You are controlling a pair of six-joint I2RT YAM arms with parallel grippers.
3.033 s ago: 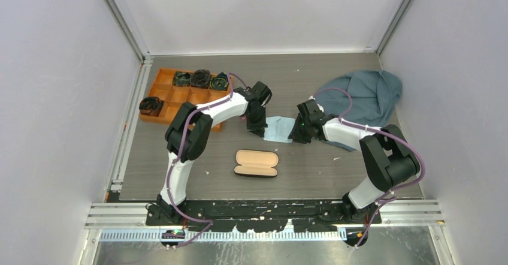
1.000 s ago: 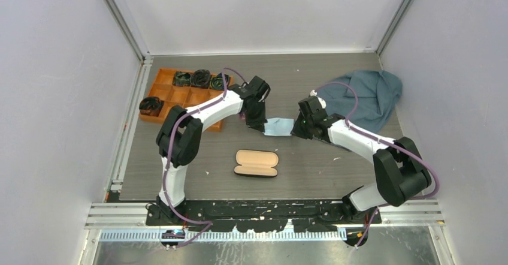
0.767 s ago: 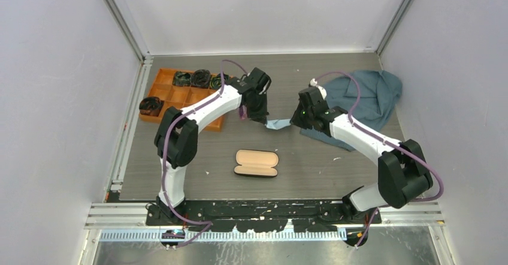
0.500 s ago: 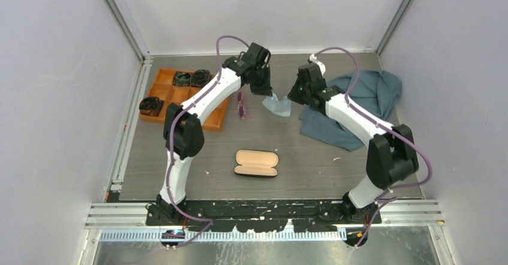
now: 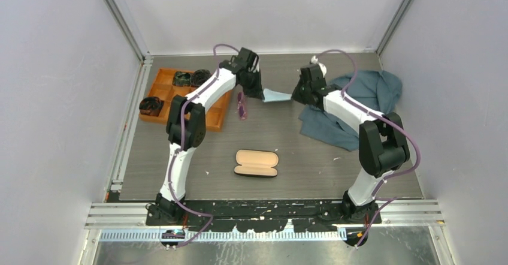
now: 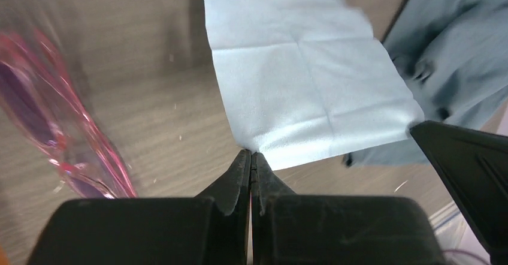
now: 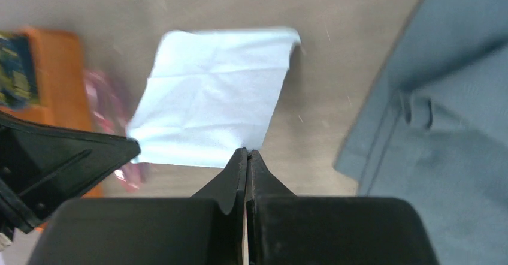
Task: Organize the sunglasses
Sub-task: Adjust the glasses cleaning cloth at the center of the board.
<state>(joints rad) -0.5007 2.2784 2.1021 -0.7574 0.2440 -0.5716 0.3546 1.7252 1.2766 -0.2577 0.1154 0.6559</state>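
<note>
The pink-framed sunglasses [image 5: 242, 105] lie folded on the table beside the orange tray; they also show blurred in the left wrist view [image 6: 54, 127] and in the right wrist view [image 7: 111, 106]. A small light-blue cloth [image 5: 275, 96] hangs stretched in the air between both grippers. My left gripper [image 5: 261, 96] is shut on one corner of the cloth [image 6: 299, 79]. My right gripper [image 5: 293, 97] is shut on the neighbouring corner of it [image 7: 209, 103]. The open black glasses case [image 5: 256, 163] with tan lining lies at the near middle of the table.
An orange divided tray [image 5: 174, 100] with dark bundles in some compartments stands at the back left. A large grey-blue cloth [image 5: 353, 100] lies crumpled at the back right, under and beside my right arm.
Both grippers have lifted the light-blue cloth off the table and carried it towards the back, stretching it flat between them. The sunglasses, hidden earlier, now lie uncovered on the table.
</note>
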